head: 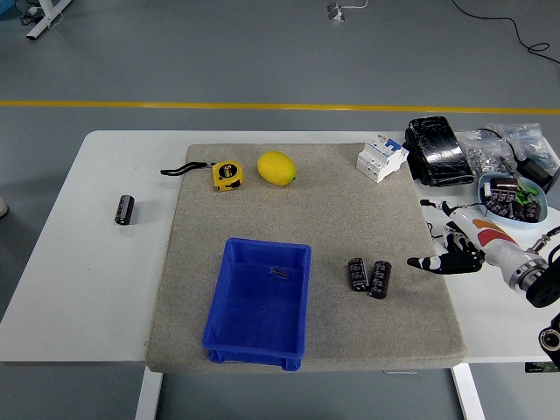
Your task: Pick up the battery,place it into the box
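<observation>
Two dark cylindrical batteries (369, 276) lie side by side on the grey mat, right of the blue box (259, 302). A third battery (125, 209) lies on the bare white table at the far left. The box is open and holds a small metal clip (278, 272). My right hand (448, 255) reaches in from the right edge, fingers spread and empty, just right of the two batteries and apart from them. The left arm is out of sight.
A yellow tape measure (227, 174) and a lemon (276, 168) lie at the mat's far side. A white circuit breaker (382, 157), a black pouch (437, 150), bags of parts (494, 150) and a blue bowl (513, 196) of components crowd the right.
</observation>
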Action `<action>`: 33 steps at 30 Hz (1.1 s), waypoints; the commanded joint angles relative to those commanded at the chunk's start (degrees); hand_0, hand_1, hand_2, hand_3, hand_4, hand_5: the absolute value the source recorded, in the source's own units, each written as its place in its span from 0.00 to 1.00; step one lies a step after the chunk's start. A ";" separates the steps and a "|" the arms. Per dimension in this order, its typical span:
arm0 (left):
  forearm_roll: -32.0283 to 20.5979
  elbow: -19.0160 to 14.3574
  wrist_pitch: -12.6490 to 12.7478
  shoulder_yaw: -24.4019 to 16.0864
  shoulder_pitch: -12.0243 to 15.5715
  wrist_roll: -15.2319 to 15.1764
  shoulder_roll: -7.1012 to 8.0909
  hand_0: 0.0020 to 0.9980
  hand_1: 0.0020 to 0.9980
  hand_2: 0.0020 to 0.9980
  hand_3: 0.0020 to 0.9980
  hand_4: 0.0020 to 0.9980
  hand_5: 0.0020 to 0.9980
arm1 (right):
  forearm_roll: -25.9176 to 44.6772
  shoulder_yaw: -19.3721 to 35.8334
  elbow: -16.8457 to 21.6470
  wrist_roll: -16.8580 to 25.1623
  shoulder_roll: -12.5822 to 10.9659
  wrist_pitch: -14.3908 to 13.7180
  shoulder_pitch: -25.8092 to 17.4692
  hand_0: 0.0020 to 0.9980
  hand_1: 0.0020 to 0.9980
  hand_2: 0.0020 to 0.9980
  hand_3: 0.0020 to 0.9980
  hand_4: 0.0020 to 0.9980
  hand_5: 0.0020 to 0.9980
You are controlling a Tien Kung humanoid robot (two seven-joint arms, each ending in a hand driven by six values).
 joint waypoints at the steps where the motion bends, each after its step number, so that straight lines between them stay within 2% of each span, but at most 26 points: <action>1: 0.16 0.00 -0.02 -0.08 0.01 0.04 0.00 0.70 0.67 0.72 0.63 0.66 0.67 | -1.49 -0.40 0.67 -0.49 -0.04 0.78 -0.09 0.02 0.05 0.18 0.92 1.00 0.47; 5: 0.05 0.02 0.10 -0.02 0.13 0.06 0.02 0.70 0.67 0.72 0.63 0.65 0.67 | -9.68 -1.94 3.03 -1.98 0.17 2.61 -0.56 0.05 0.07 0.22 0.92 1.00 0.49; 8: -0.18 0.03 0.24 0.07 0.28 0.04 -0.02 0.70 0.67 0.72 0.63 0.65 0.67 | -14.99 -3.40 4.33 -2.99 0.83 1.96 -1.03 0.05 0.07 0.22 0.92 1.00 0.49; 9: -0.10 0.03 0.25 0.03 0.31 0.08 -0.05 0.70 0.67 0.73 0.63 0.66 0.67 | -14.99 -3.82 4.41 -3.33 1.06 1.71 -1.00 0.10 0.12 0.26 0.93 1.00 0.50; 14: 0.03 0.01 0.14 0.09 0.19 0.11 -0.06 0.70 0.67 0.73 0.63 0.66 0.67 | -14.99 -5.56 3.41 -5.81 2.11 0.74 0.09 0.10 0.12 0.26 0.93 1.00 0.50; 20: -1.16 0.07 0.44 0.67 0.10 -0.21 0.03 0.70 0.67 0.73 0.63 0.65 0.67 | -14.99 -6.51 4.39 -8.33 3.82 0.47 -0.32 0.11 0.13 0.26 0.91 1.00 0.51; 21: -1.24 0.08 0.45 0.73 0.06 -0.23 0.03 0.70 0.67 0.72 0.63 0.65 0.67 | -14.99 -6.77 4.66 -8.65 4.11 0.56 -0.41 0.11 0.13 0.25 0.83 1.00 0.52; 28: -1.18 0.11 0.44 0.75 -0.01 -0.22 0.09 0.70 0.67 0.72 0.63 0.65 0.67 | -14.99 -8.74 5.11 -9.73 5.48 -0.97 -0.28 0.12 0.12 0.25 0.81 1.00 0.52; 32: -0.97 0.13 0.41 0.66 -0.02 -0.16 0.11 0.70 0.67 0.72 0.63 0.65 0.67 | -14.99 -9.25 3.52 -10.58 6.14 -2.28 0.25 0.12 0.12 0.25 0.81 1.00 0.52; 33: -1.00 0.12 0.41 0.69 -0.02 -0.17 0.11 0.70 0.67 0.72 0.63 0.66 0.67 | -14.99 -9.32 3.00 -10.65 6.23 -2.63 0.38 0.11 0.11 0.24 0.78 1.00 0.52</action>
